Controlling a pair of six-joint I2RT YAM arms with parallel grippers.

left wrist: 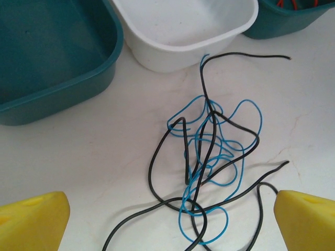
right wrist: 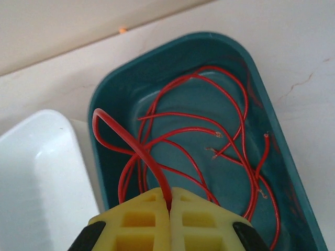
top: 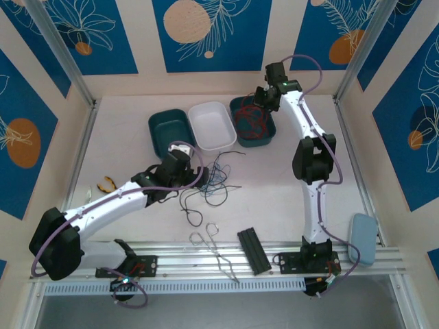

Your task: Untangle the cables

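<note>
A tangle of blue cables (left wrist: 220, 157) and black cables (left wrist: 157, 157) lies on the white table, also seen from above as a knot of blue and black cables (top: 216, 179). My left gripper (left wrist: 170, 222) hovers over its near side, open, its yellow fingertips (left wrist: 34, 219) wide apart with nothing between them. Red cables (right wrist: 209, 136) lie coiled in the right teal tray (right wrist: 104, 104), the same red cables (top: 252, 122) showing from above. My right gripper (right wrist: 169, 201) is above that tray, shut on a red cable that loops up from it.
A white tray (top: 212, 123) stands between two teal trays; the left teal tray (top: 168, 127) holds nothing. Metal tongs (top: 214, 250) and a black ridged bar (top: 254, 250) lie near the front, and an orange-handled tool (top: 106, 184) at the left. A pale blue case (top: 362, 238) rests at the right.
</note>
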